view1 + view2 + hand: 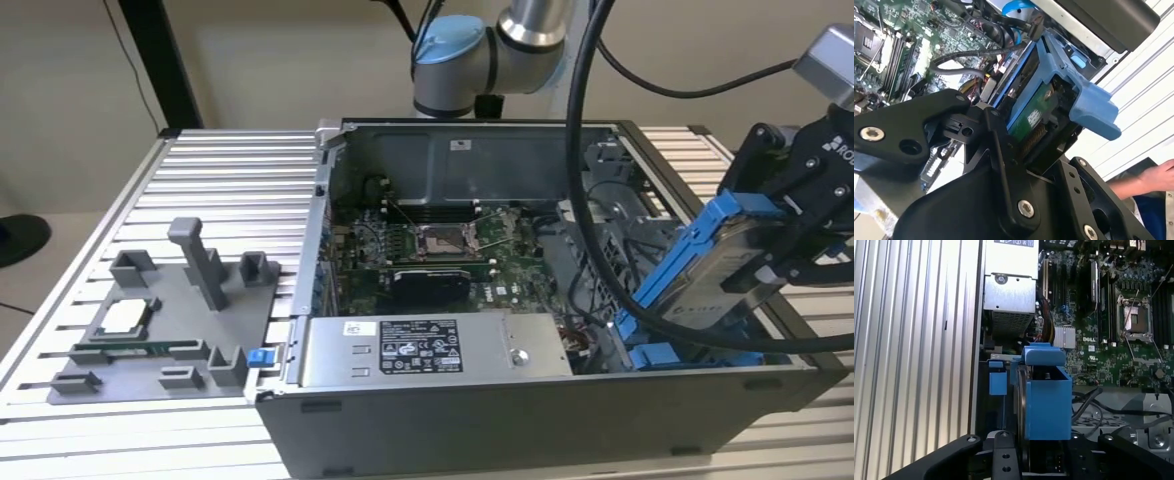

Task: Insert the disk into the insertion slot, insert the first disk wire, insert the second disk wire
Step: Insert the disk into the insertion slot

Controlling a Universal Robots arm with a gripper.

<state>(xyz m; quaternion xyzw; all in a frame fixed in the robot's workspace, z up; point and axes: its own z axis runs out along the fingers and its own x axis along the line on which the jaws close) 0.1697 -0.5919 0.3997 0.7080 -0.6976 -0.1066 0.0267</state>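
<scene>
**Claw (pixel 771 245) clamped on the tilted disk (pixel 714 272)**

The claw's fingers are closed on the disk's upper end. The disk is a silver-grey drive framed by a bright blue carrier, and its green circuit board shows in the second wrist view. It leans steeply, with its lower end inside the computer case (pixel 534 425) at the exterior view's right, near the insertion slot (pixel 674 357) with its blue rails.

Beige wall (pixel 267 60) behind ribbed aluminium table (pixel 227 190)
</scene>
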